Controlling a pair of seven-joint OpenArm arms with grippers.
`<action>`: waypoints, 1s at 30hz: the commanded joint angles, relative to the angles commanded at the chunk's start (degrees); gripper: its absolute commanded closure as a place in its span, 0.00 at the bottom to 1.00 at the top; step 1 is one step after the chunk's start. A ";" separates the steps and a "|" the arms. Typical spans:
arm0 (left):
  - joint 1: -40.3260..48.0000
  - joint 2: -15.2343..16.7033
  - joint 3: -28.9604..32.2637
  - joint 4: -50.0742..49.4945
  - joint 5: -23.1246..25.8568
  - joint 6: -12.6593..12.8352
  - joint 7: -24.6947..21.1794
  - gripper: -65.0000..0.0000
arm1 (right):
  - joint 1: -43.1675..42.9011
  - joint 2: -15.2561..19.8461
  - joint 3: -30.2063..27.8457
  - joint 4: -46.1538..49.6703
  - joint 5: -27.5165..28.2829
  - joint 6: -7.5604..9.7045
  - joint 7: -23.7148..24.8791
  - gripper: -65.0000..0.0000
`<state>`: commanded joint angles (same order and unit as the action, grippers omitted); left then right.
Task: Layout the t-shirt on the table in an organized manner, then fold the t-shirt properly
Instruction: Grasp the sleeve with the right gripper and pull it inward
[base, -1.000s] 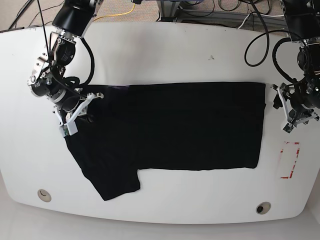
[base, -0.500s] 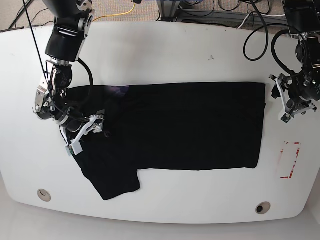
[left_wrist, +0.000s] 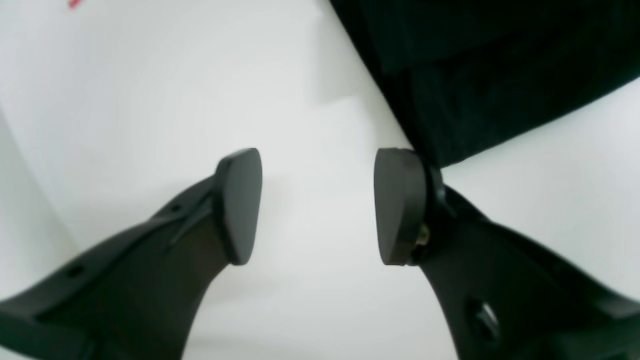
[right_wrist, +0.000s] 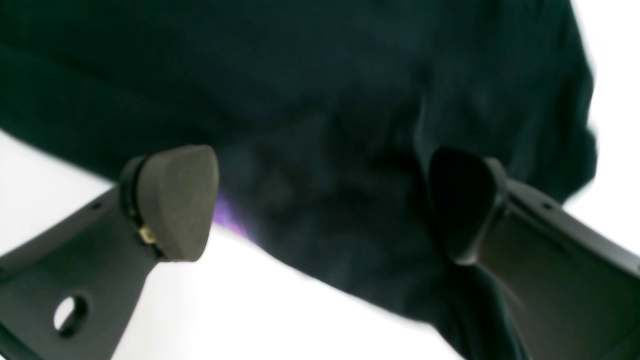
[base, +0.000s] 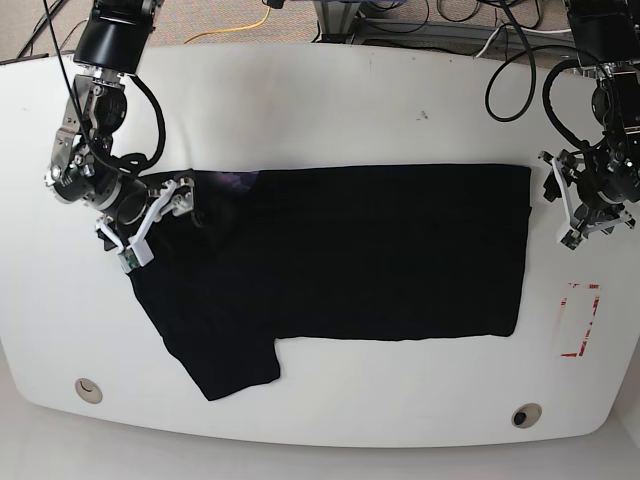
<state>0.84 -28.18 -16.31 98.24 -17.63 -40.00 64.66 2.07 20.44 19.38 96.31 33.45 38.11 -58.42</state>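
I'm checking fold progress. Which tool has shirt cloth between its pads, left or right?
The right tool: its open pads straddle the t-shirt. The left tool, also open, frames only bare table, beside the shirt's corner.

L tool (left_wrist: 318, 205) & R tool (right_wrist: 320, 205): both w/ jaws apart, held low.

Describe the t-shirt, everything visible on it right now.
The t-shirt is plain black cloth with no print, lying mostly flat across the middle of the white table. The body forms a wide rectangle, its straight edge toward the left hand, which is open over bare table beside the shirt's corner. One short sleeve sticks out toward the near table edge. The collar end is bunched and wrinkled, a purplish patch showing, under the open right hand.
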 joint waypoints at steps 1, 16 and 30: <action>0.00 0.09 0.00 0.00 0.00 0.00 0.00 0.49 | -0.53 0.26 -0.09 -0.18 0.00 0.00 1.41 0.00; 0.00 0.26 0.26 -0.09 0.09 0.00 0.00 0.49 | -1.49 -1.41 -0.18 -4.84 0.35 0.62 2.81 0.25; 1.23 0.26 0.18 -0.09 0.00 0.00 0.00 0.49 | 0.53 -3.34 -0.97 -12.57 0.18 0.62 4.84 0.84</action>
<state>2.07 -27.91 -16.13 98.15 -17.63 -40.00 64.66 2.59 17.10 18.42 83.74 33.63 38.73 -53.58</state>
